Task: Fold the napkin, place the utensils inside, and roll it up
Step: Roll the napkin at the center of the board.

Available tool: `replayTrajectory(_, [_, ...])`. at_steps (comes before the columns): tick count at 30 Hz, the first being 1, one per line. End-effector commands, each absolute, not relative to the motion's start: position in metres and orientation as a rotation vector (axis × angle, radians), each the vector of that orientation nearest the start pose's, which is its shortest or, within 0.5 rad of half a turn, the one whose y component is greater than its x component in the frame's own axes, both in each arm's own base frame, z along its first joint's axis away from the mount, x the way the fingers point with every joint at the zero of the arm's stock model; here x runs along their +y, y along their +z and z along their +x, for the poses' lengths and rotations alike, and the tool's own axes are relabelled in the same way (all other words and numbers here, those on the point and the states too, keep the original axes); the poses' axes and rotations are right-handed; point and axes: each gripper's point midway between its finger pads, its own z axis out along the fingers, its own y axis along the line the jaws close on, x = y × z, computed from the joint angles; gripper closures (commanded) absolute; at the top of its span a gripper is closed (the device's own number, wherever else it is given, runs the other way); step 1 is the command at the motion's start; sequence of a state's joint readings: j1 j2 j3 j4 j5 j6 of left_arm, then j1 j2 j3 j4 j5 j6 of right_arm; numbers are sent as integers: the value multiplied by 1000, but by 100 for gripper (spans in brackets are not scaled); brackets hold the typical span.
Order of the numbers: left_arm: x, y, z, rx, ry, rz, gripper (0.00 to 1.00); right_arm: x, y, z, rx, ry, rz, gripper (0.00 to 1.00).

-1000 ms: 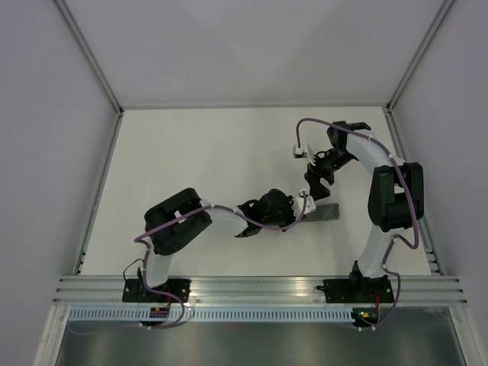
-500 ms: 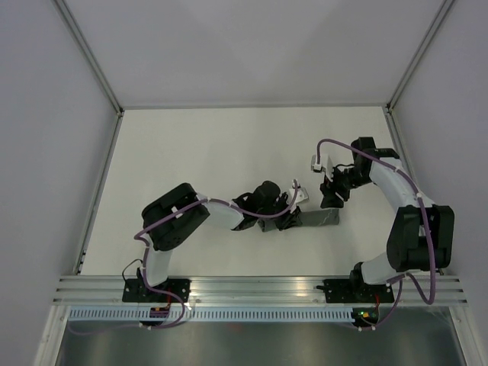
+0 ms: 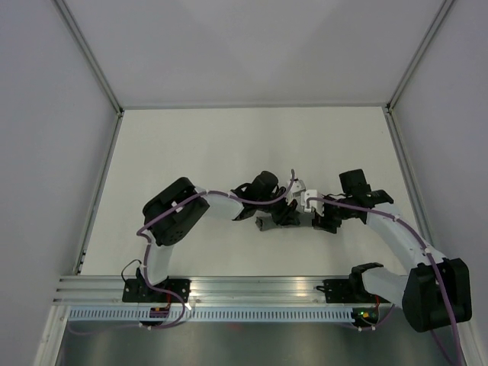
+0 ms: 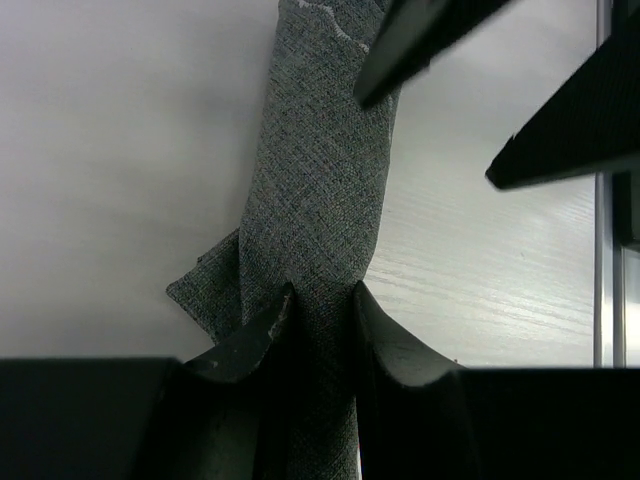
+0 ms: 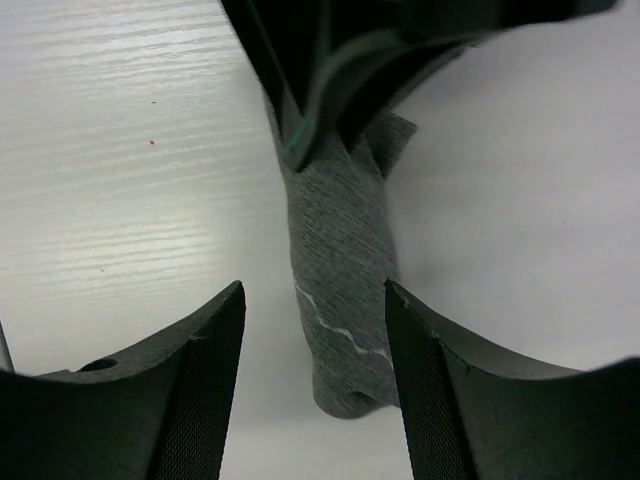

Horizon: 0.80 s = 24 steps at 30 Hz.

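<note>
The dark grey napkin lies rolled into a narrow tube on the white table, between my two grippers. My left gripper is shut on the roll; in the left wrist view both fingers pinch the napkin near its loose corner end. My right gripper is open at the roll's right end. In the right wrist view its fingers stand either side of the napkin without touching it. A light hem line shows on that end. The fork is hidden.
The white table is bounded by grey walls with metal corner posts. An aluminium rail runs along the near edge, where both arm bases are mounted. The right arm's elbow hangs over the rail at the near right.
My right arm has swung from the far right toward the near side, bringing its open gripper to the roll's right end. My left gripper and the roll have barely moved.
</note>
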<state>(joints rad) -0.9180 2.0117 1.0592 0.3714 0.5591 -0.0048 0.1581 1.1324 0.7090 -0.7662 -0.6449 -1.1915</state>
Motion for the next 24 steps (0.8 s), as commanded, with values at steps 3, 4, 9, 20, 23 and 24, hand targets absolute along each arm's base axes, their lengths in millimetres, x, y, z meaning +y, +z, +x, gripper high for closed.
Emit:
replayTrajectory(3, [-385,-53,173,2349,-1121,1341,95,126,74,229,1688,337,-1688,36])
replayTrajectory(4, [-385,-53,173,2358,-1128,1338,95,129,74,232,1667,320,-1688,34])
replayTrajectory(9, [-382,-59,172,2406,-1182,1323,95,136,58,231,1654,260,-1736,32])
replayTrajectory(20, [-379,-63,172,2495,-1241,1310,95,154,36,234,1603,160,-1817,32])
replayTrajectory(23, [-378,-64,173,2511,-1257,1304,95,158,27,233,1608,151,-1848,32])
replayTrajectory(24, [-379,-62,177,2509,-1260,1298,95,158,22,234,1618,147,-1856,33])
